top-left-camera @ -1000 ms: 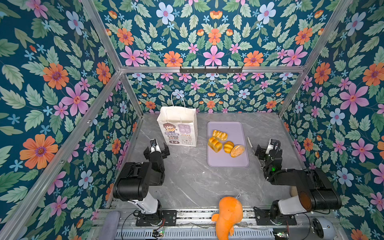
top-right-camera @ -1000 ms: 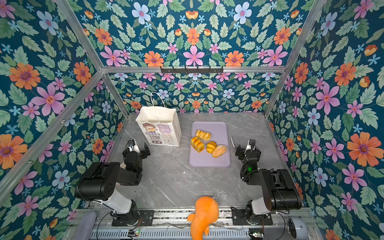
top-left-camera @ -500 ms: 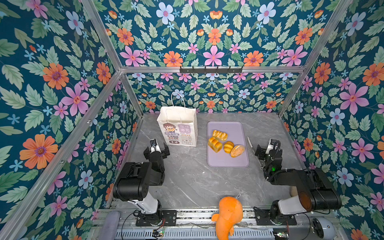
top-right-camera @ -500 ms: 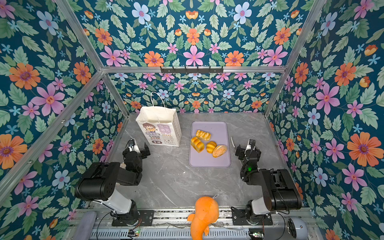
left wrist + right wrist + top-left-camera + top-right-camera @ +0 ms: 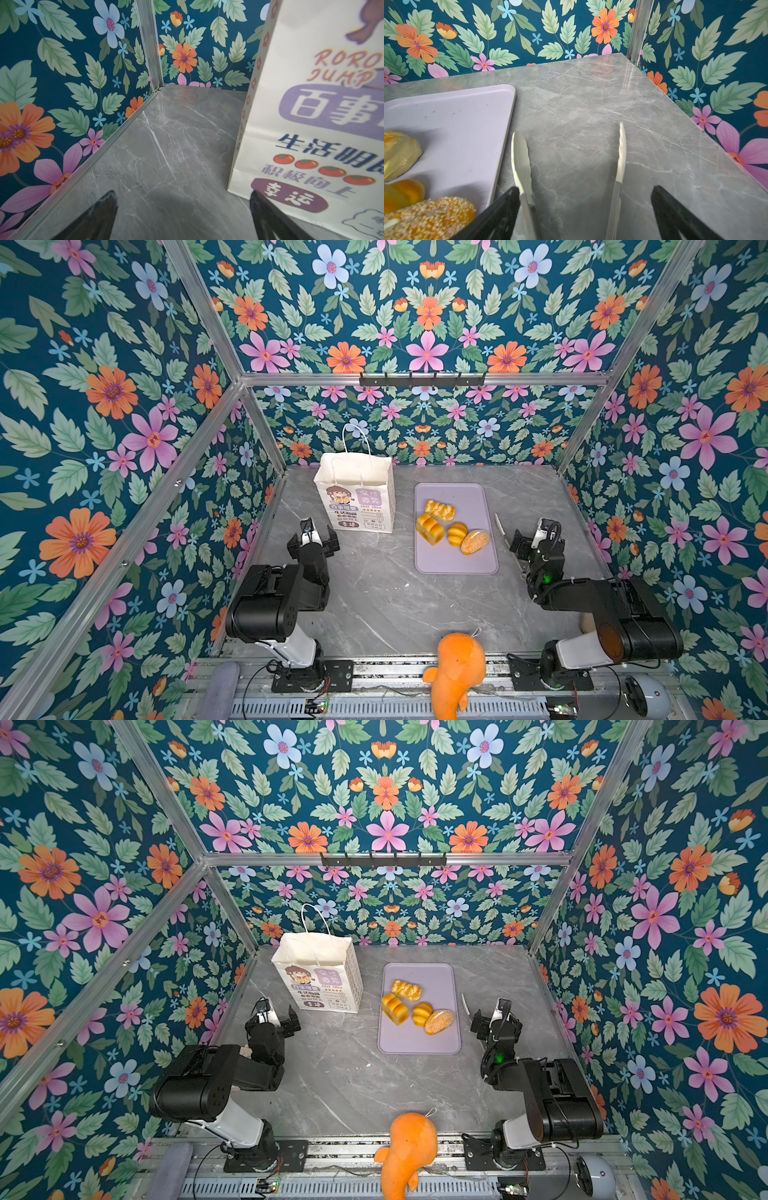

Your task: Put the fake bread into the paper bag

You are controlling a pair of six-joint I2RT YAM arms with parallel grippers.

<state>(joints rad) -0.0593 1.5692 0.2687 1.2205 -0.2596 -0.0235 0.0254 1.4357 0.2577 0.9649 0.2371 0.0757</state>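
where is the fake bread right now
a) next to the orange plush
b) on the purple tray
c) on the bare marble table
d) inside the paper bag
b: the braided roll, blocky loaf, ridged bun and seeded roll all lie on the purple tray, which sits to the right of the upright paper bag in both top views.

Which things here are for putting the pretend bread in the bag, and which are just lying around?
For the job: braided roll, blocky loaf, round bun, seeded roll, paper bag.

Just lying about: orange plush toy, purple tray under the breads, tongs (perhaps a tool for later).
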